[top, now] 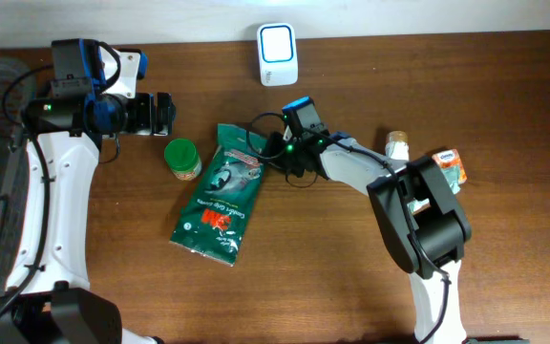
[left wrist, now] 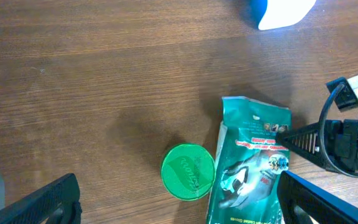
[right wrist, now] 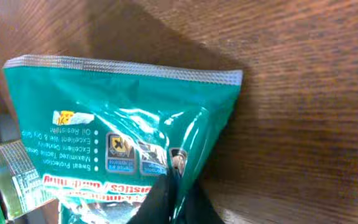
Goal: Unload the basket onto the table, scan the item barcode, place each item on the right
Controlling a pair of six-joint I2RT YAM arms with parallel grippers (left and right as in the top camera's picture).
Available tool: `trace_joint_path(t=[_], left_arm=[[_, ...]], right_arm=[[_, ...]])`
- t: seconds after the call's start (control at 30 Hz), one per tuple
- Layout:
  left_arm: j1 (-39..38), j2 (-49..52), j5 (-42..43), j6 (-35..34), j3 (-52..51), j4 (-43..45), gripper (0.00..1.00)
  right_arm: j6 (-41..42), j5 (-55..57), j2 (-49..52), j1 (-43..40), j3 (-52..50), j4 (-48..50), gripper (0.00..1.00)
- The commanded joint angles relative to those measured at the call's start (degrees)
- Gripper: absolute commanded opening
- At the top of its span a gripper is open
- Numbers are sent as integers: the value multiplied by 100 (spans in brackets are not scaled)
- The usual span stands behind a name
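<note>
The step in hand is the pick-up of the item, a green foil pouch, which lies flat on the tabletop left of centre, just beside a green-lidded jar. The right tool is closed narrow on the pouch's upper right edge, and the right wrist view shows the film creased where the fingertips pinch it. The left tool stands wide open above the jar and holds nothing. The next move probably calls for lifting the pouch and carrying it to the white barcode scanner at the far edge, barcode side facing it. The barcode's location cannot be read here.
</note>
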Motion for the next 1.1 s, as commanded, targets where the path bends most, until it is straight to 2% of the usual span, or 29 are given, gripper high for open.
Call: trace_joint_path(t=[0.0, 0.03, 0.1, 0.13, 0.17, 0.23, 0.27, 0.37, 0.7, 0.77, 0.8, 0.83, 0.87, 0.9, 0.97, 1.0, 1.07], left_arm=[[31, -39, 20, 92, 26, 13, 99], [31, -39, 20, 92, 26, 13, 99], [31, -39, 20, 92, 26, 13, 99], [31, -39, 20, 92, 26, 13, 99], [31, -39, 20, 92, 26, 13, 99], [31, -39, 20, 92, 26, 13, 99], [31, -39, 20, 92, 26, 13, 99], [31, -39, 20, 92, 26, 13, 99], [31, -39, 24, 90, 26, 129, 99], [31, -39, 203, 90, 26, 144, 99], [31, -31, 568, 42, 17, 125, 99], [15, 26, 868, -87, -37, 125, 90], [-79, 232, 1602, -251, -286, 105, 2], [-229, 442, 2072, -529, -551, 177, 0], [-752, 979, 2935, -566, -1054, 601, 0], [-1211, 1349, 3296, -881, -1180, 1034, 0], [-1733, 1711, 3521, -1405, -1207, 1628, 0]], right_arm=[[-157, 94, 107, 42, -85, -39, 4], [-295, 94, -52, 22, -81, -39, 4], [-907, 164, -623, -111, 83, -715, 4], [-1464, 308, -946, -234, 490, -1792, 4], [-2133, 706, -1137, -339, 1222, -3314, 4], [-2876, 1593, -1141, -378, 2592, -5449, 4], [-2994, 1810, -1141, -367, 3049, -5980, 4], [-3016, 1974, -1128, -380, 3279, -6299, 4], [-3163, 2000, -1130, -374, 3294, -6459, 4], [-3165, 2002, -1130, -374, 3309, -6492, 4], [-3163, 2002, -1130, -376, 3357, -6492, 4], [-3163, 2000, -1130, -376, 3412, -6494, 4], [-3163, 1947, -1130, -380, 3530, -6496, 4], [-3161, 1910, -1130, -393, 3628, -6518, 4], [-3161, 1725, -1130, -439, 3766, -6590, 4], [-3161, 1574, -1130, -492, 3768, -6585, 4], [-3161, 1390, -1130, -518, 3768, -6585, 4]])
